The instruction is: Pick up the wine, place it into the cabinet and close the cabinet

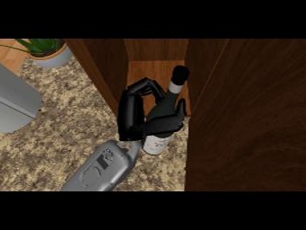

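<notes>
The right hand (142, 117) grips the wine (163, 117) at the cabinet (156, 76) mouth, between its left wall and open door (255, 117); a potted plant (48, 51) stands far left.

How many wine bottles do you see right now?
1. The wine bottle is held in the robot hand at the open cabinet, its neck pointing inward. The cabinet's interior is mostly hidden, so more could be inside.

Left hand (142, 114) mid-view, fingers and thumb curled round bottle (163, 117) (grey forearm rising from lower edge).
</notes>
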Controlling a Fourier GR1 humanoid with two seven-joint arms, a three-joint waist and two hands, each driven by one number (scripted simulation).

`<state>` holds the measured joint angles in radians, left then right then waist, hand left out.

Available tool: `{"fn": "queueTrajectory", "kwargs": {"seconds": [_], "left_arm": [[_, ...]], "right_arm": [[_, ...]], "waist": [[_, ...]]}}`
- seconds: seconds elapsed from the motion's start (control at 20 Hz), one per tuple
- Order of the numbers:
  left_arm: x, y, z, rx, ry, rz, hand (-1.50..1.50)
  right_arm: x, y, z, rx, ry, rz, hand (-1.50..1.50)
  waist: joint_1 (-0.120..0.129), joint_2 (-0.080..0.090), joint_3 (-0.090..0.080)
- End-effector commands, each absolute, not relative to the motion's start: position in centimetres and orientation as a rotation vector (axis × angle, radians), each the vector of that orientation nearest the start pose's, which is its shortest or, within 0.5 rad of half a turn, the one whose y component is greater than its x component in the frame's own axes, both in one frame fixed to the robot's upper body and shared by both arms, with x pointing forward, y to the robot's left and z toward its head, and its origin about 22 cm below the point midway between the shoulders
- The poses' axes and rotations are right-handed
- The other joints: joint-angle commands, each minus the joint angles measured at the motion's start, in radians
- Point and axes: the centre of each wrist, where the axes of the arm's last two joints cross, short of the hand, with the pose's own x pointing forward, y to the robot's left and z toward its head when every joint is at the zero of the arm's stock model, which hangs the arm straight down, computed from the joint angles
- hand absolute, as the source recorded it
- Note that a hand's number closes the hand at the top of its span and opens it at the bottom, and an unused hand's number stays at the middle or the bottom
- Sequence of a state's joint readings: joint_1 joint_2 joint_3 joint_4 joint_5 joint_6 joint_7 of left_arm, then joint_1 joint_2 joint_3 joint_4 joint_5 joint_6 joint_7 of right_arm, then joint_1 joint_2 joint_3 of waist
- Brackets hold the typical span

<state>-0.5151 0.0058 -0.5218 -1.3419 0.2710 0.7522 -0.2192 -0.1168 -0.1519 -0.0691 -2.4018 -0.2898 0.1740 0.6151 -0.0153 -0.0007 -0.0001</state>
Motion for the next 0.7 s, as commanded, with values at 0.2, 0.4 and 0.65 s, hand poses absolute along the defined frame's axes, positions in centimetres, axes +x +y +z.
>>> {"fn": "queueTrajectory", "kwargs": {"seconds": [0.2,0.4,0.65], "left_arm": [[31.3,5.8,4.0,0.026,-1.919,0.065,1.5],[32.1,6.9,4.6,0.055,-1.931,0.098,1.5],[33.5,8.6,2.4,0.064,-1.914,0.147,1.5]], "right_arm": [[14.8,-24.8,20.3,0.252,-1.927,0.315,-1.5],[13.4,-24.1,20.8,0.262,-1.931,0.331,-1.5],[13.9,-24.4,21.7,0.246,-1.929,0.326,-1.5]], "waist": [[0.001,0.001,0.0],[0.003,-0.001,0.0],[-0.001,0.001,0.0]]}}
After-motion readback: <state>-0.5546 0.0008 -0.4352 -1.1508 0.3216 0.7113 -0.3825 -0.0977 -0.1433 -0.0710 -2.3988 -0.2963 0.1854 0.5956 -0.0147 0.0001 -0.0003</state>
